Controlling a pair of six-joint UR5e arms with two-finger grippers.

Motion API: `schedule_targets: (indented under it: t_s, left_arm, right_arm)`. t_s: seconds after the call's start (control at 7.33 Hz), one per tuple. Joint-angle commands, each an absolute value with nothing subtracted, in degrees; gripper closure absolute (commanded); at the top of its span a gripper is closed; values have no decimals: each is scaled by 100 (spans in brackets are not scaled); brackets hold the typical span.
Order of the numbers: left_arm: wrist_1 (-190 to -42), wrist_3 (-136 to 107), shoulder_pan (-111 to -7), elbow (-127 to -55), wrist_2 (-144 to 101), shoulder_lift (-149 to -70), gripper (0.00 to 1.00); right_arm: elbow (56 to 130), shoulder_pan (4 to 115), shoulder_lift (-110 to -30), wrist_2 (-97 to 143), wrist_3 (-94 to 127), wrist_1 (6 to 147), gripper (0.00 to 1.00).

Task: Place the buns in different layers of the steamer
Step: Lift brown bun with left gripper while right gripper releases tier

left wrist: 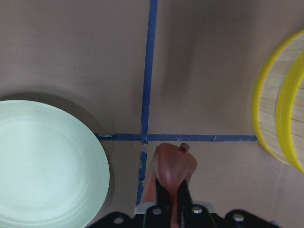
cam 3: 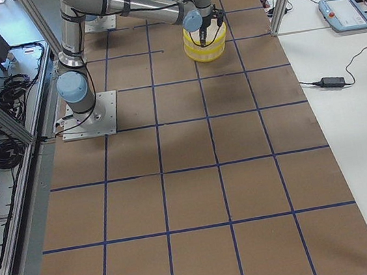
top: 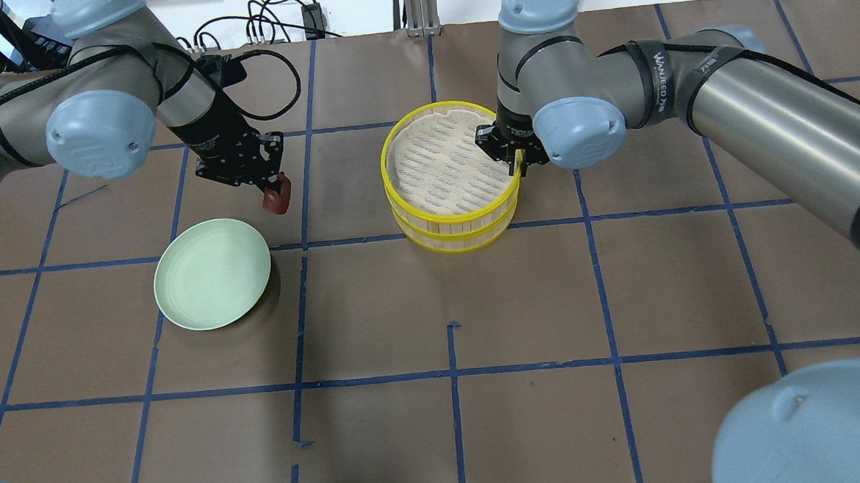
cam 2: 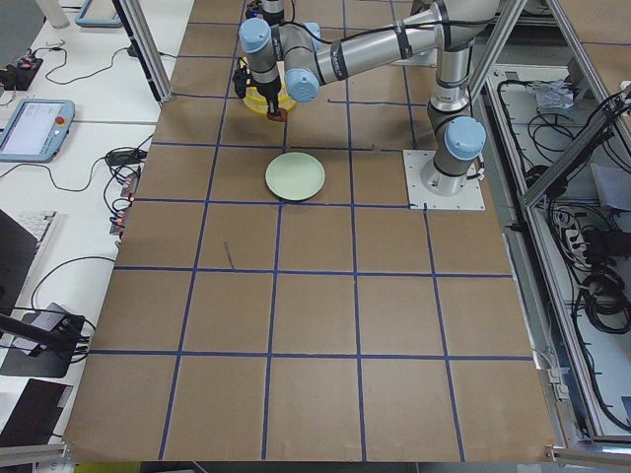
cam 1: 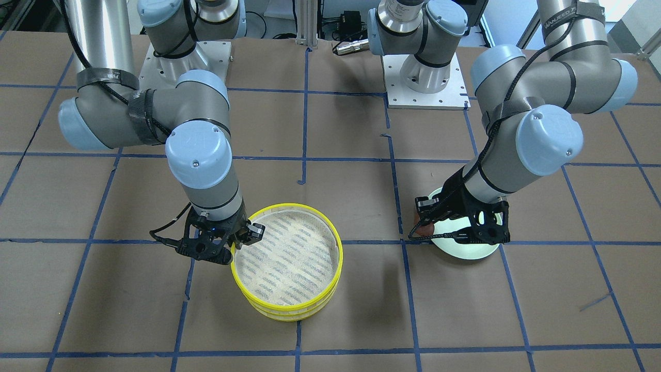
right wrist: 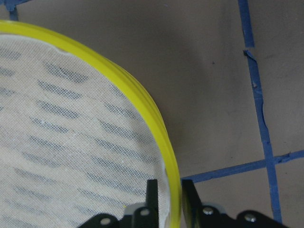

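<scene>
Two yellow-rimmed steamer layers [top: 452,218] stand stacked, with the upper mesh bottom [cam 1: 289,256] bare. My right gripper [top: 516,162] is opening around the upper layer's rim [right wrist: 161,137], one finger inside and one outside. My left gripper [top: 274,191] is shut on the dark reddish-brown bun [left wrist: 173,166] and holds it above the table, between the pale green plate [top: 211,273] and the steamer [left wrist: 280,128]. The bun also shows in the overhead view [top: 277,199]. The white bun is not in view.
The plate [left wrist: 42,166] is bare. Blue tape lines [left wrist: 145,85] cross the brown table. The two arm bases [cam 1: 426,82] stand at the table's robot side. Monitors and cables lie on side desks beyond the table ends.
</scene>
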State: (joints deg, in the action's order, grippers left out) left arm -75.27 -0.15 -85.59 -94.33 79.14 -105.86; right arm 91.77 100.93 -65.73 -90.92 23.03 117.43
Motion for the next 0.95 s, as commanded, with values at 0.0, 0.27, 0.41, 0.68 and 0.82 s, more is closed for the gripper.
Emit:
schedule_targets:
  t_s: [0.0, 0.27, 0.41, 0.68, 0.82]
  left_arm:
    - [-7611, -444, -8779, -9082, 7727, -10582, 92]
    - [-7533, -1481, -9236, -8676, 7036, -10670, 92]
    - [-7445, -1903, -9324, -8605, 6631, -10670, 90]
    - [-7139, -2284, -9649, -8604, 6127, -10923, 91]
    - [-6545, -2581, -9772, -8604, 6135, -11203, 90]
  right_arm:
    - [9115, 10081, -6644, -9114, 1954, 11742, 16]
    - [9097, 9924, -6950, -9132, 1565, 11603, 0]
    - [9097, 9714, -7222, -9106, 1234, 11201, 0]
    - [9079, 8445, -8125, -9088, -482, 9973, 0]
    - [9079, 7959, -8391, -9053, -814, 9706, 0]
